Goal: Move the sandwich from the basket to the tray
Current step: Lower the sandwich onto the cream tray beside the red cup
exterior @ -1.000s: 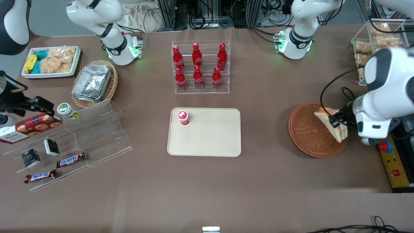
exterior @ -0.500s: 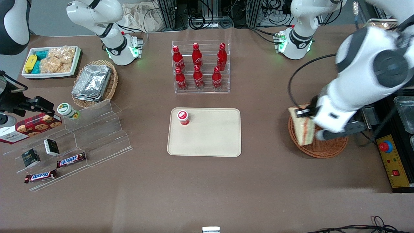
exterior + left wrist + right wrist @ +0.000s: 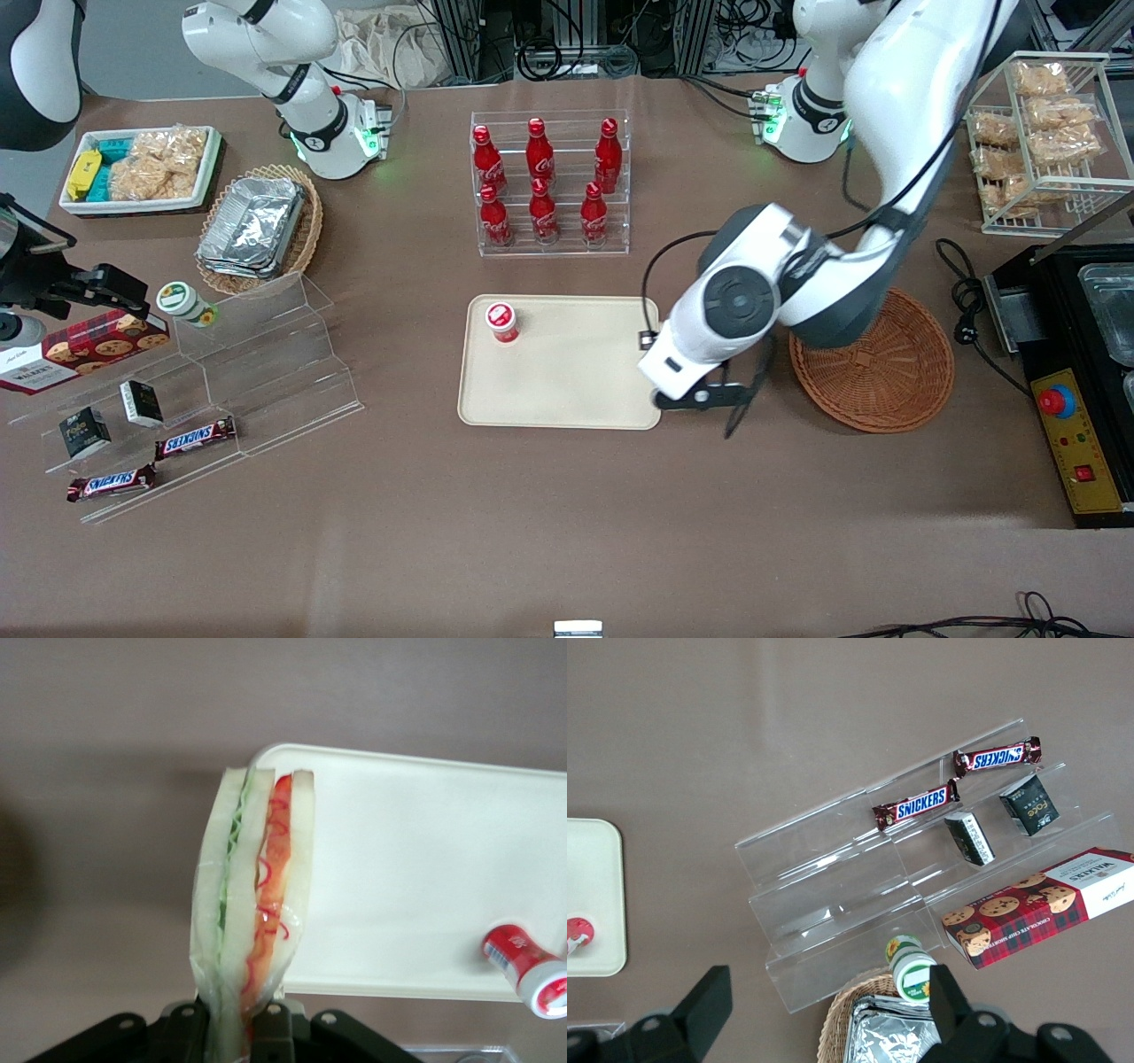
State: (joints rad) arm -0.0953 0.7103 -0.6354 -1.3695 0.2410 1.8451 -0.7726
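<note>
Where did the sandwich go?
The gripper holds the sandwich in its jaws, up over the corner of the tray nearest the basket, not set down yet.

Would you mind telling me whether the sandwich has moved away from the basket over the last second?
Yes. The gripper, shut on the sandwich, has carried it out of the basket to the tray's edge nearest the basket.

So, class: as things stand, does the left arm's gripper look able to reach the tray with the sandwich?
Probably yes. The gripper, shut on the sandwich, hangs at the tray edge; only a small red-capped bottle stands there.
</note>
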